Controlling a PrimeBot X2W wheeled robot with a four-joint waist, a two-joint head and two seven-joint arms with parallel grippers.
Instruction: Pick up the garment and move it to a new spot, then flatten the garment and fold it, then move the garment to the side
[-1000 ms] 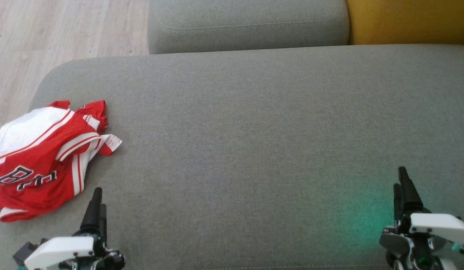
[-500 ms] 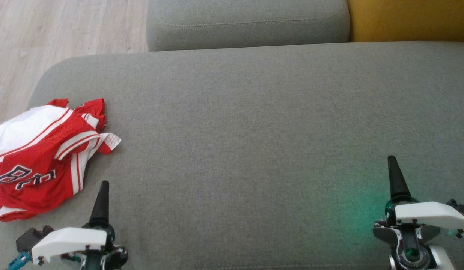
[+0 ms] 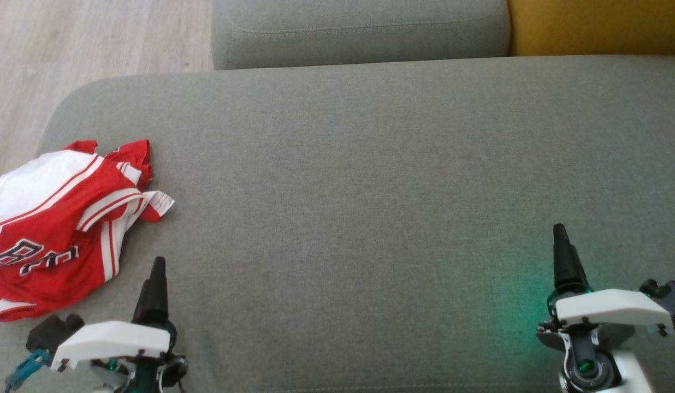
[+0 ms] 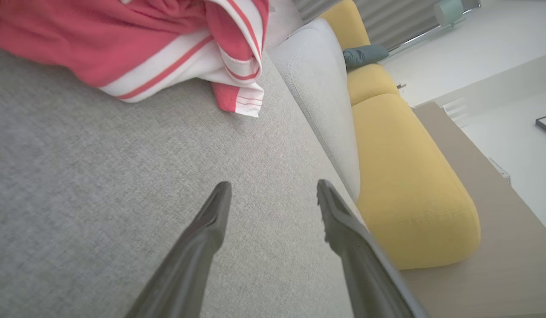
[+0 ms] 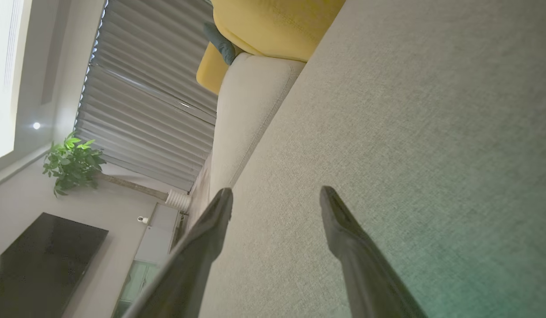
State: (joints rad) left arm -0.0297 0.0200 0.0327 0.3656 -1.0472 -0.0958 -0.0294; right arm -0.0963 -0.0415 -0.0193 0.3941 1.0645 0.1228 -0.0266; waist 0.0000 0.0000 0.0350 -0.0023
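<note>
A crumpled red and white jersey (image 3: 59, 229) with dark lettering lies in a heap at the left end of the grey sofa seat (image 3: 359, 180). In the left wrist view the jersey (image 4: 158, 48) fills the upper left. My left gripper (image 3: 158, 263) hovers just right of and below the heap, open, with nothing between its fingers (image 4: 273, 187). My right gripper (image 3: 559, 231) is far off at the lower right over bare cushion, open and holding nothing (image 5: 276, 192).
A grey back cushion (image 3: 359, 33) runs along the far edge, with a yellow cushion (image 3: 594, 24) to its right. Wooden floor (image 3: 70, 49) lies beyond the seat's rounded left end. A green glow (image 3: 512, 311) tints the fabric near the right gripper.
Both grippers have rolled about their wrists and crept forward a little, the left one to the right, the right one to the left. The camera tilted slightly. The jersey lies as before.
</note>
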